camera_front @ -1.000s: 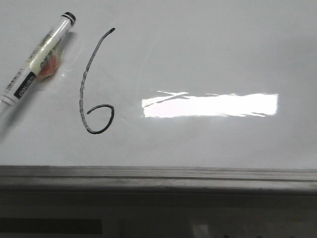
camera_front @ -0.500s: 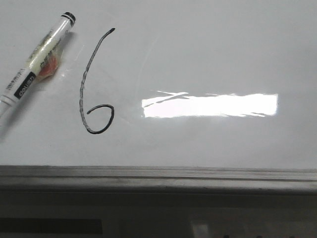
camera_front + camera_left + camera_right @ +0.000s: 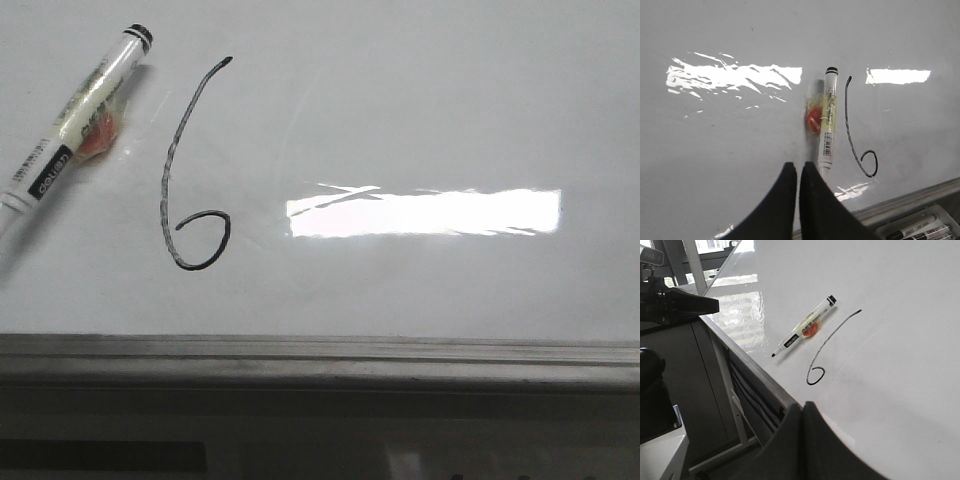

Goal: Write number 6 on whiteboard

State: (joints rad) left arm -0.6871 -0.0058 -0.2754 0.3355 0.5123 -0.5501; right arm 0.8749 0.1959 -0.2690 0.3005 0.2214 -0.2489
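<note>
Marker pen point(image 3: 75, 120) lies loose on the whiteboard point(image 3: 450, 110), its tip just ahead of my left jaws point(image 3: 799, 172), which are slightly apart and hold nothing. Beyond the pen, a little farther from those jaws, stands the number 6 point(image 3: 190, 170): a long slanted stem with a small open loop at its foot, clear of the bright glare patch point(image 3: 425, 212). My right jaws point(image 3: 801, 412) are together and likewise empty, well back from the digit, near the board's frame edge. I judge the writing finished. To close out well, I'd draw both arms away without brushing the wet ink or nudging the pen.
</note>
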